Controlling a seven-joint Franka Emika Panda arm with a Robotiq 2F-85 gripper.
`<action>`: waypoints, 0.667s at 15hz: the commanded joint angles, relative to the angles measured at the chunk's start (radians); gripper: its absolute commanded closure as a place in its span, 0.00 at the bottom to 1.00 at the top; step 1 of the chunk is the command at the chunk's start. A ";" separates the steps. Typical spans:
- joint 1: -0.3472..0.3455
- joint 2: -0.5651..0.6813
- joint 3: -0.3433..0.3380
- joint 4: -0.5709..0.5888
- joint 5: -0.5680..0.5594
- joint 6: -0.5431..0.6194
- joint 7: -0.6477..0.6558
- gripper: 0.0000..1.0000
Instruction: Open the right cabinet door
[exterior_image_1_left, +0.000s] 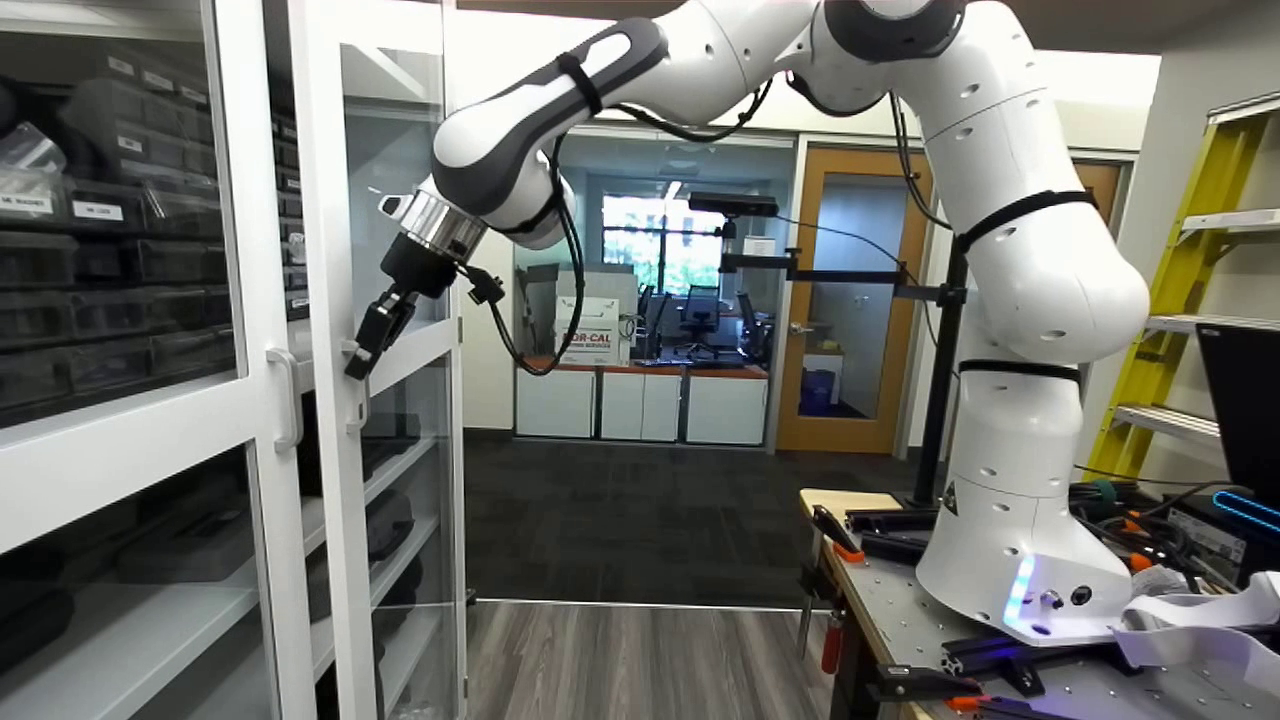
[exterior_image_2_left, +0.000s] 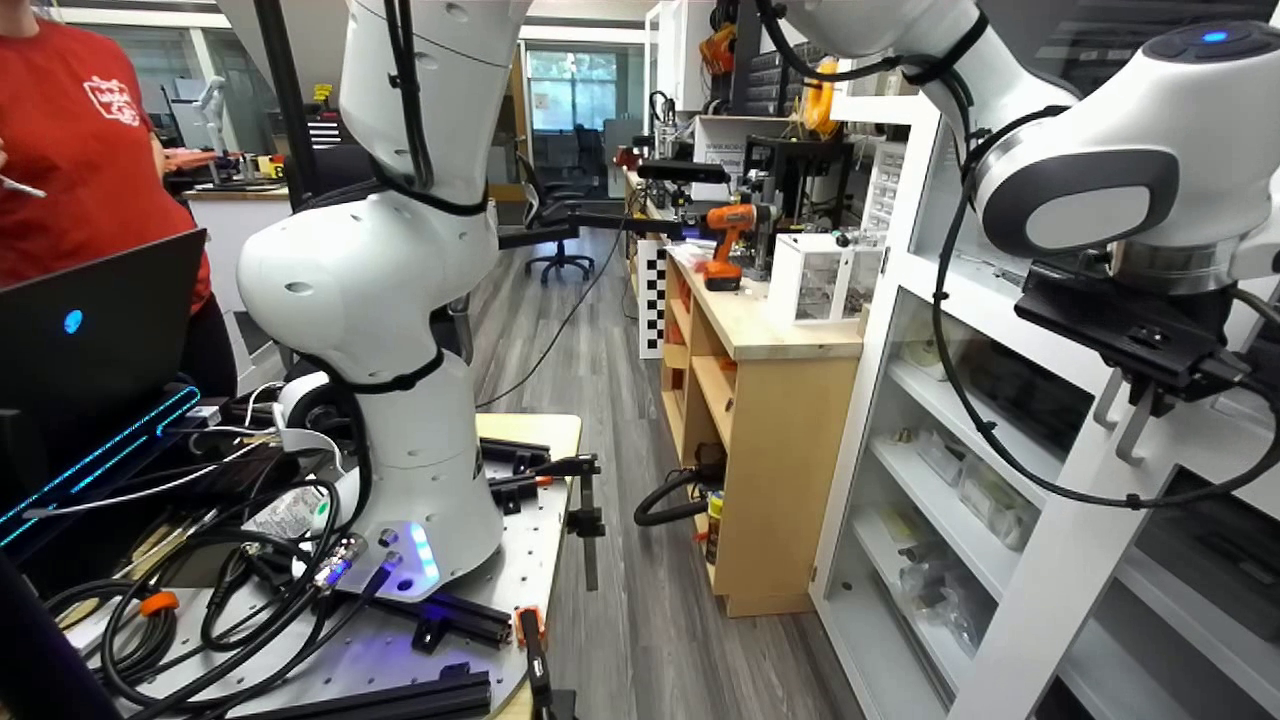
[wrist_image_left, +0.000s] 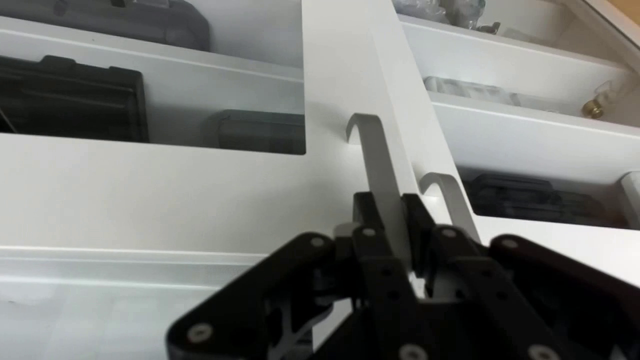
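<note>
Claw (wrist_image_left: 387, 205): my jaws stand close together, low in the centre of the wrist view, one on each side of the handle (wrist_image_left: 372, 145), and seem to clasp it.
Handle: slim, stiff, smooth — maybe slippery; best held on the straight run, clear of the bent end.
Right cabinet door (exterior_image_1_left: 415, 352): left of centre in an exterior view, just ajar, I judge, by the narrow slit beside it. It should swing lightly — but being glazed it could break, so I'd pull slowly, in an arc.
Left cabinet door (exterior_image_1_left: 150, 440): far left there, dark drawer bins (exterior_image_1_left: 110, 270) behind it.
Counter (exterior_image_1_left: 893, 615): lower right, perforated metal, bearing my base (exterior_image_1_left: 985, 560).
Plank floor (exterior_image_1_left: 570, 660): bottom centre, giving way to dark carpet (exterior_image_1_left: 620, 510).
Wood-framed door (exterior_image_1_left: 848, 340): right of centre, across the room.
</note>
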 joint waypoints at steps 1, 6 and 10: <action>-0.076 -0.091 0.008 -0.056 0.112 -0.072 -0.148 0.96; -0.052 -0.146 -0.072 -0.101 0.131 -0.138 -0.218 0.96; -0.033 -0.210 -0.122 -0.168 0.133 -0.157 -0.243 0.96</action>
